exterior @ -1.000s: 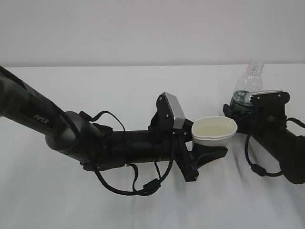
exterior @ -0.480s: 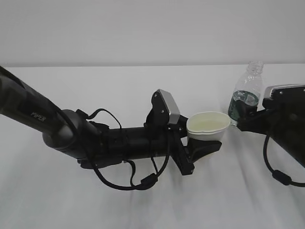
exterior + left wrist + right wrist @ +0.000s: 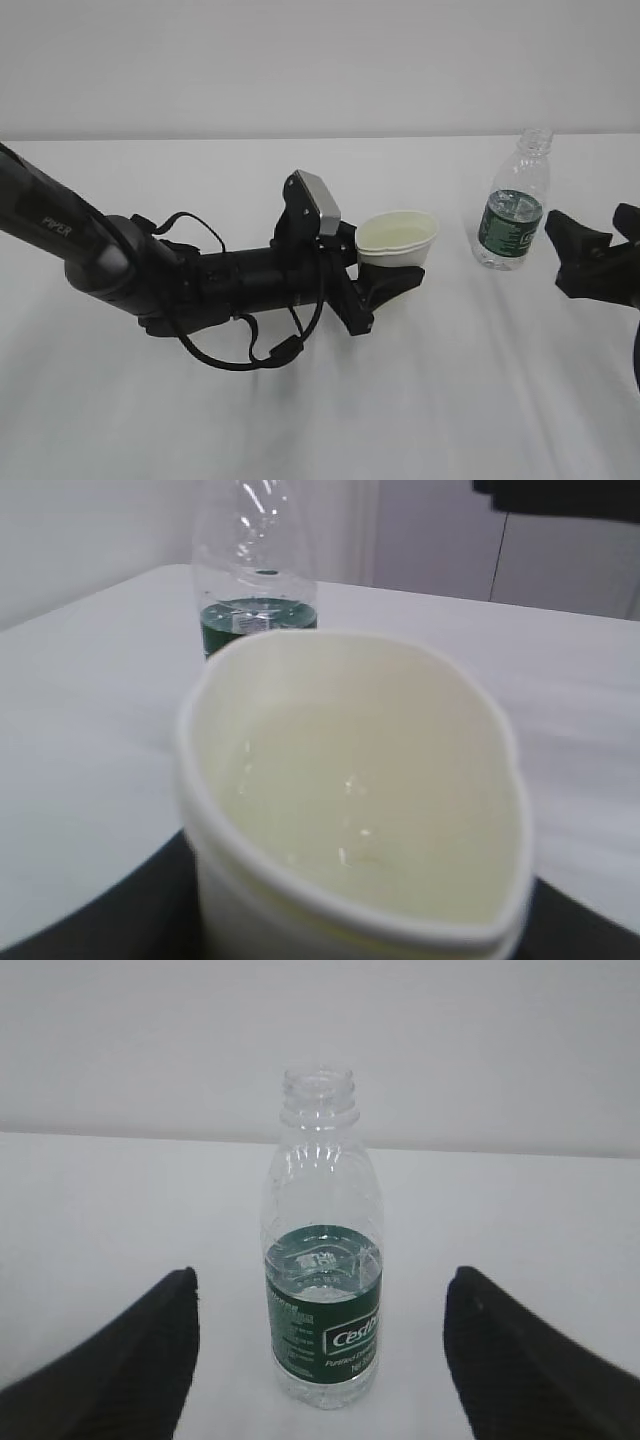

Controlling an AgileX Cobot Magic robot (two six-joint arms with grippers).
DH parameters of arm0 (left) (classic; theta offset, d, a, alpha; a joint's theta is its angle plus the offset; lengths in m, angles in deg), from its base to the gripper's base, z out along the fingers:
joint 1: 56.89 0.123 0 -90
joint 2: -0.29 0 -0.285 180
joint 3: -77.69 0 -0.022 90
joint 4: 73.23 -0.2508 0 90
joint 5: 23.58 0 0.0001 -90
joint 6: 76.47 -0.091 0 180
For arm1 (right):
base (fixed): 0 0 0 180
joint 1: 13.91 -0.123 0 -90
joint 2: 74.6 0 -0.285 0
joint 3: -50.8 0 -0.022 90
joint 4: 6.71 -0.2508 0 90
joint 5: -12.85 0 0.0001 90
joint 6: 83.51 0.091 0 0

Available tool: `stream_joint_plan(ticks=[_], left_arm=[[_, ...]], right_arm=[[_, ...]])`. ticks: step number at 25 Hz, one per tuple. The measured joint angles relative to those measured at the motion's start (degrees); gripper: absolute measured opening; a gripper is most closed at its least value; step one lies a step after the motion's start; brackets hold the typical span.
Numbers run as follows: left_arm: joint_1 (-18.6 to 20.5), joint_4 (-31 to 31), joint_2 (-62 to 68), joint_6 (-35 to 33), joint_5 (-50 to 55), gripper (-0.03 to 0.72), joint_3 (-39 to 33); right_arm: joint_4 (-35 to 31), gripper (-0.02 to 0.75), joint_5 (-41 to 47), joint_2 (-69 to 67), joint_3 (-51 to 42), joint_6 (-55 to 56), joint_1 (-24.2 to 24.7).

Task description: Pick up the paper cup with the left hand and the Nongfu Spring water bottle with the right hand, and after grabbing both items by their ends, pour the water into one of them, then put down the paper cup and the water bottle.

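The paper cup (image 3: 397, 238) is upright, held low over the table with my left gripper (image 3: 388, 280) shut on it. Its rim is squeezed into an oval. In the left wrist view the cup (image 3: 350, 800) fills the frame with clear water (image 3: 350, 810) in it, and black fingers (image 3: 110, 925) show at its base. The water bottle (image 3: 513, 205) stands upright and capless on the table, right of the cup, with a little water at label height. My right gripper (image 3: 572, 258) is open and sits apart to the right of it. From the right wrist the bottle (image 3: 322, 1260) stands beyond the spread fingers (image 3: 130, 1360).
The white table (image 3: 320, 420) runs back to a pale wall. The left arm (image 3: 110, 260) with its looped cable lies low across the left half of the table.
The right gripper has let go of the bottle and drawn back to the right, leaving it standing. The left arm has carried the cup to the left.
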State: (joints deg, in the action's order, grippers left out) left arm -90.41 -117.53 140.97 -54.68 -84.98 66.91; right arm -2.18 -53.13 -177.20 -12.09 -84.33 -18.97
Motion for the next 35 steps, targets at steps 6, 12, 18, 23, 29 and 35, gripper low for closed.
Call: stream_joint_plan(ticks=[6,12,18,23,29,35], left_arm=[[3.5,-2.6,0.0,0.0,-0.3,0.397,0.0],[6.7,-3.3,-1.4,0.0,-0.5,0.397,-2.2],[11.1,-3.3,-3.0,-0.6,-1.6,0.397,-5.8],[15.6,-2.3,-4.5,-0.9,-2.7,0.397,-8.6],[20.0,0.4,-5.5,-4.3,-2.8,0.397,-12.2],[21.5,6.1,-6.4,-8.2,-2.8,0.397,-15.1]], right_arm=[[0.0,0.572,0.0,6.2,-5.0,0.0,0.0],[0.0,0.572,0.0,6.4,-7.3,0.0,0.0],[0.0,0.572,0.0,6.4,-7.3,0.8,0.0],[0.0,0.572,0.0,6.4,-7.3,1.6,0.0],[0.0,0.572,0.0,6.4,-7.3,2.7,0.0],[0.0,0.572,0.0,6.4,-7.3,2.8,0.0]])
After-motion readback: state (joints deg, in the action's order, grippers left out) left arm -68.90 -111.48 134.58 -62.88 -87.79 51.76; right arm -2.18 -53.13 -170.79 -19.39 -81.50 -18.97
